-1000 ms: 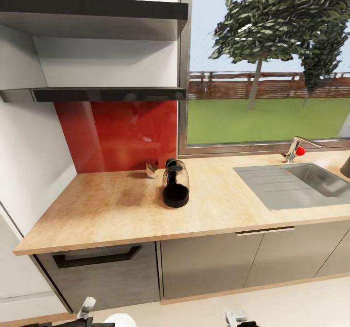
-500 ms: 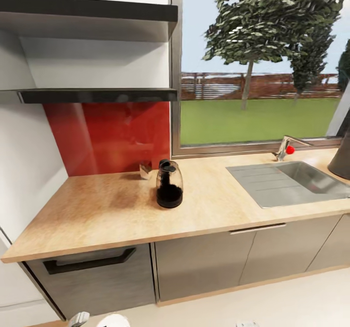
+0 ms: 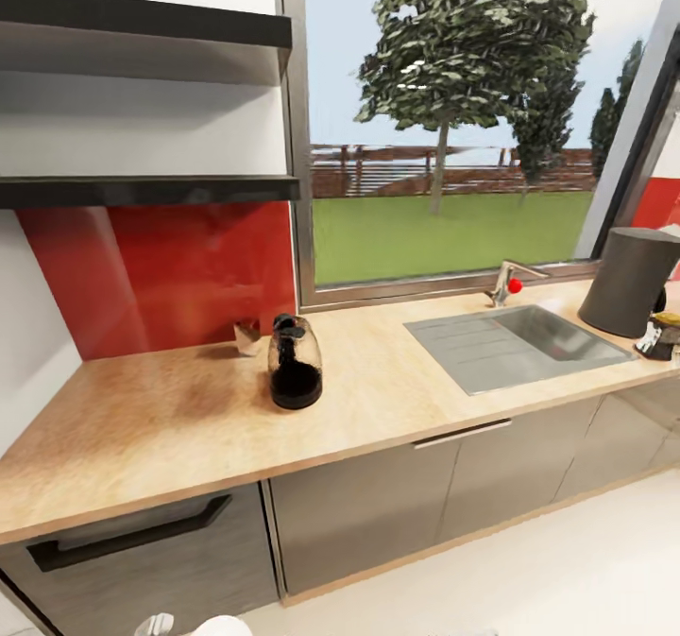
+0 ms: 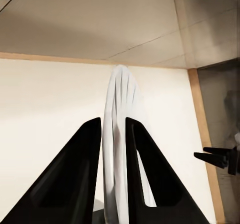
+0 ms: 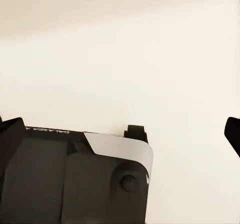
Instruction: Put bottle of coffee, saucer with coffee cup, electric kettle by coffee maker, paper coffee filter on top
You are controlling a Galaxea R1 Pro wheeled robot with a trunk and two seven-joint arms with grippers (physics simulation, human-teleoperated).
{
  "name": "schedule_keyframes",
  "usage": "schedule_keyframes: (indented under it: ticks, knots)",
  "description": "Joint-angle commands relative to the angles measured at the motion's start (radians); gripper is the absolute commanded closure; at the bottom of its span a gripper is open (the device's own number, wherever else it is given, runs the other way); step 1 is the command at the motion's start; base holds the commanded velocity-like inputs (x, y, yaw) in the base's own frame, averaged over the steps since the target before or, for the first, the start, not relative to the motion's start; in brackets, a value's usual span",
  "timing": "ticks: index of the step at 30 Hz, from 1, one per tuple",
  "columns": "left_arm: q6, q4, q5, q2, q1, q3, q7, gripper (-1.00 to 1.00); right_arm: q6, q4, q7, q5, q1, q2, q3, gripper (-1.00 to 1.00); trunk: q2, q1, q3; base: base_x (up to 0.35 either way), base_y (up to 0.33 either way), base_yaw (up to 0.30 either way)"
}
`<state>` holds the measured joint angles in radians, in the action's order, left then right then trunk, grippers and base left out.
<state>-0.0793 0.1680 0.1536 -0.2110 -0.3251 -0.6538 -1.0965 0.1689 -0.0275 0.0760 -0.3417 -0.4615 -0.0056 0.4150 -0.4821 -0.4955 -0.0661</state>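
Observation:
My left gripper (image 4: 113, 120) is shut on the white saucer (image 4: 118, 91), seen edge-on between its black fingers (image 4: 87, 159); the saucer's rim (image 3: 219, 627) shows low in the head view. The electric kettle (image 3: 295, 364) stands on the kitchen countertop (image 3: 170, 419), with a small pale thing (image 3: 247, 336) behind it that may be the paper coffee filter. At the far right stands the coffee maker (image 3: 631, 282), beside a small yellow-topped jar (image 3: 663, 332), likely the bottle of coffee. The kitchen shelf (image 3: 142, 190) is bare. The coffee cup is out of view. My right gripper (image 5: 120, 129) hangs open over the floor.
A steel sink (image 3: 515, 343) with a red-knobbed tap (image 3: 508, 284) is set into the worktop under the window. Dark grey cabinets (image 3: 397, 494) and a drawer with a black handle (image 3: 132, 534) run below. Pale floor (image 3: 567, 570) stretches in front.
The whole head view has swung right: kettle, shelf and sink slid left in the picture and the coffee maker came into sight. The things on the counter have not moved.

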Motion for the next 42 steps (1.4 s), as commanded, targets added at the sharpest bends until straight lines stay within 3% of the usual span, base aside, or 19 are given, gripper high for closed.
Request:
schedule_keyframes:
  ticks: [1, 10, 18, 26, 42]
  knots:
    - [-0.005, -0.001, 0.009, 0.000, -0.001, -0.010, -0.003, 1.00, 0.005, -0.002, 0.002, -0.008, -0.001, 0.000, 0.008, -1.00, -0.002, 0.000, -0.001, -0.086, -0.054, -0.253]
    - [-0.004, -0.005, 0.010, 0.001, -0.001, -0.009, -0.002, 1.00, 0.004, -0.002, 0.001, -0.008, 0.005, 0.001, 0.009, -1.00, -0.002, 0.000, 0.004, -0.132, -0.189, -0.253]
    - [-0.005, -0.008, 0.011, 0.001, 0.000, -0.010, 0.000, 1.00, 0.004, -0.002, 0.002, -0.008, 0.006, 0.001, 0.008, -1.00, -0.002, 0.000, 0.008, 0.147, -0.237, -0.258]
    - [-0.004, -0.020, 0.008, 0.002, -0.001, -0.009, 0.110, 1.00, 0.004, -0.002, 0.002, -0.008, 0.006, 0.001, 0.008, -1.00, -0.002, 0.000, 0.011, 0.048, -0.041, -0.264]
    - [-0.004, -0.024, 0.011, 0.025, 0.000, -0.009, 0.156, 1.00, 0.004, -0.002, 0.001, -0.008, 0.007, 0.001, 0.008, -1.00, -0.002, 0.000, 0.016, 0.001, -0.001, -0.264]
